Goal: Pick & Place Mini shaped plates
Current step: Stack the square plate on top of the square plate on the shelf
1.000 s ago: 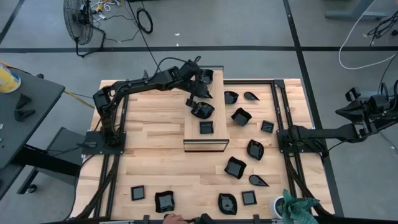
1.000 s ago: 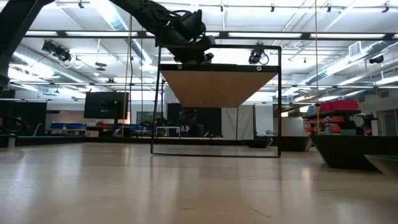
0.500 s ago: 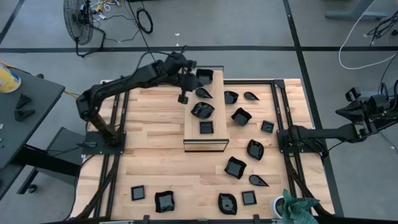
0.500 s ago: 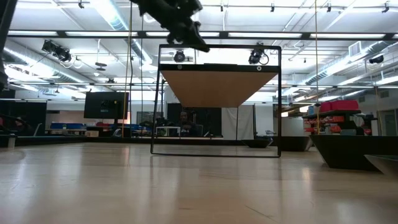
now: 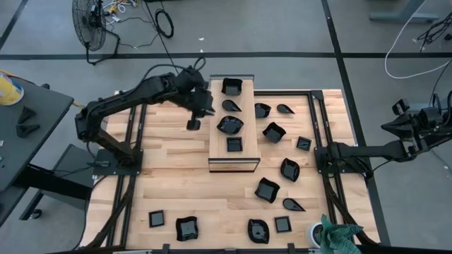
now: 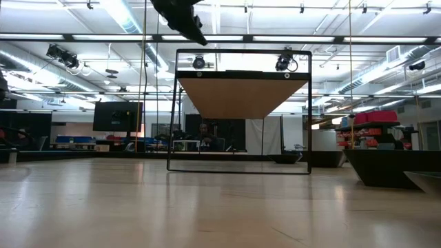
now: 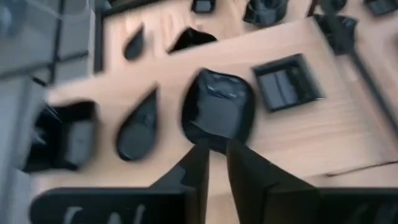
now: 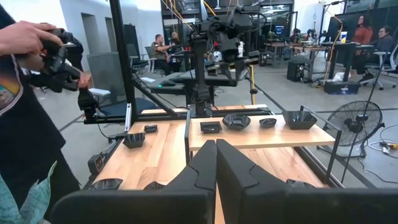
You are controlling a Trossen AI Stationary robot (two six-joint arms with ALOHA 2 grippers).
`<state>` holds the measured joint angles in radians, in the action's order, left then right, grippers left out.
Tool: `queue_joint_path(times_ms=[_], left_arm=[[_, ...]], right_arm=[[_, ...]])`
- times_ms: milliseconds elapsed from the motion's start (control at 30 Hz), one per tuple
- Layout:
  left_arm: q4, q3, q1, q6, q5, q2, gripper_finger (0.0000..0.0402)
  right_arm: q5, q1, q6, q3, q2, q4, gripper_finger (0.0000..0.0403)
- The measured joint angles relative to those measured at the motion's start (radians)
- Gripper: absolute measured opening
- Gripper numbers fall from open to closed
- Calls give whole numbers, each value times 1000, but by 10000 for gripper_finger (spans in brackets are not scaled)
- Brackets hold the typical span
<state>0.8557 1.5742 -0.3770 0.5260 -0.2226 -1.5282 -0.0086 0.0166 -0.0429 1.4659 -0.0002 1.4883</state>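
We see the left claw (image 5: 193, 125) hovering empty, fingers slightly parted, just left of the raised wooden board (image 5: 232, 159), which carries four mini shaped plates (image 5: 230, 125). More black plates dot the tabletop (image 5: 176, 183). The right claw (image 8: 216, 163) waits shut at the right edge.

I see bare table (image 5: 173, 159) left of the raised board (image 5: 231, 162): open passage. 4 plates (image 5: 230, 125) crowd the board top; scattered dishes (image 5: 268, 190) clutter the right side.
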Motion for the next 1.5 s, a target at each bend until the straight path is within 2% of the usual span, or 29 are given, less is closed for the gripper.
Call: queue_joint_path(times_ms=[333, 567, 833, 1200, 1500], left_arm=[[220, 0, 115, -420, 28, 36, 167], [332, -2, 220, -463, 29, 69, 217], [431, -40, 399, -471, 40, 152, 222], [399, -244, 716, -703, 39, 336, 221], [301, -410, 951, -878, 46, 400, 220]], right_arm=[[0, 0, 0, 0, 0, 0, 10], [0, 0, 0, 0, 0, 0, 10], [0, 0, 0, 1, 0, 0, 10], [0, 0, 0, 0, 0, -5, 10], [0, 0, 0, 0, 0, -6, 10]])
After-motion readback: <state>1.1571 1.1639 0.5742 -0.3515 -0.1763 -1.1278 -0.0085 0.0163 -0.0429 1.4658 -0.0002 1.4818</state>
